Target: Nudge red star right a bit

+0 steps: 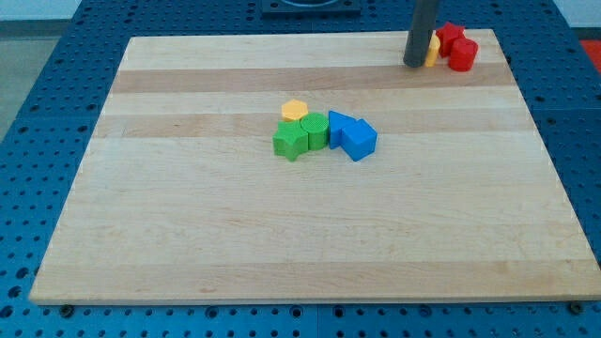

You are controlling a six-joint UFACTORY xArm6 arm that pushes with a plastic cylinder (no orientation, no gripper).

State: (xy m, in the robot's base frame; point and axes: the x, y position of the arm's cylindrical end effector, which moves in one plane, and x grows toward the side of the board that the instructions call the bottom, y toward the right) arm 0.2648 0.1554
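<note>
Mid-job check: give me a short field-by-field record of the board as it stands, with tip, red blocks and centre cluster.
tip: my tip on the board's top right, at the view's left of the red group
yellow block: partly hidden behind the rod
red blocks: two, one a star
centre cluster: yellow hexagon, green star, green cube, two blue blocks, all touching
board: wooden

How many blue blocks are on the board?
2, touching each other near the board's middle: one blue block beside the green blocks, the other blue block at its right. None seems hidden.
</note>
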